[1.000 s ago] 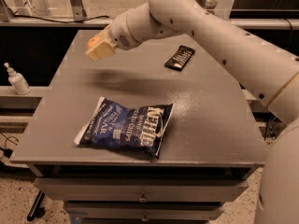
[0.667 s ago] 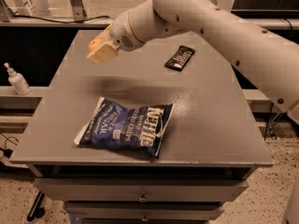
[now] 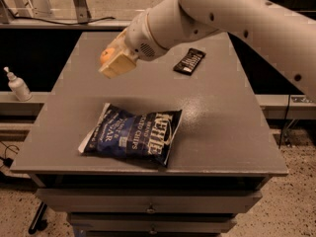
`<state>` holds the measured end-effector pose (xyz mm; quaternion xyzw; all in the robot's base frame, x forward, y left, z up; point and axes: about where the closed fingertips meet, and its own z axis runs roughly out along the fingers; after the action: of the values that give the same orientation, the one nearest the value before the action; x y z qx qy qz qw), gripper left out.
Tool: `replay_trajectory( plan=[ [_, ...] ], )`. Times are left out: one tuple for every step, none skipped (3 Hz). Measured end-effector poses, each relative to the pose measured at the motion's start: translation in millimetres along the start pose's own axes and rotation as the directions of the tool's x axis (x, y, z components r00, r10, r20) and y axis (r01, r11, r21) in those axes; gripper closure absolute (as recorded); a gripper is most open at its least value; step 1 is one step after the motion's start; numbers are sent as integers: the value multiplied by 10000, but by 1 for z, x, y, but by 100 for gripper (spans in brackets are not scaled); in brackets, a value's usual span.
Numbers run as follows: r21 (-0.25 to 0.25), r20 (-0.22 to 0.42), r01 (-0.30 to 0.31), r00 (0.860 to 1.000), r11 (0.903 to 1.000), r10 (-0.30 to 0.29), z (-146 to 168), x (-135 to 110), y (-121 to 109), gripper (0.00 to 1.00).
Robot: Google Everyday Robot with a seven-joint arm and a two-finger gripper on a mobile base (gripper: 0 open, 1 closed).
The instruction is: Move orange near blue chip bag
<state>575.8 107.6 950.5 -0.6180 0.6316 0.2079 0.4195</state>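
Observation:
The blue chip bag (image 3: pixel 132 136) lies flat near the front edge of the grey table (image 3: pixel 217 127), with white "Kettle" lettering. My gripper (image 3: pixel 112 63) hangs in the air above the table's left middle, behind and a little left of the bag. It is shut on the orange (image 3: pixel 105 55), of which only a small orange patch shows between the tan fingers (image 3: pixel 117 66). The big white arm reaches in from the upper right.
A small black wrapped bar (image 3: pixel 189 61) lies at the back right of the table. A white pump bottle (image 3: pixel 18 85) stands on a ledge to the left. Drawers (image 3: pixel 148 207) sit under the table top. Metal frame legs stand behind.
My gripper with the orange has moved forward, closer to the chip bag. The bag and the bar have not moved.

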Motion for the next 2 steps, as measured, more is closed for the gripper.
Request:
replay_trajectory(
  plan=[
    [527, -315, -145, 9994, 9985, 162, -44, 16, 11, 100],
    [1318, -377, -410, 9982, 9904, 463, -100, 38, 11, 100]
  ],
)
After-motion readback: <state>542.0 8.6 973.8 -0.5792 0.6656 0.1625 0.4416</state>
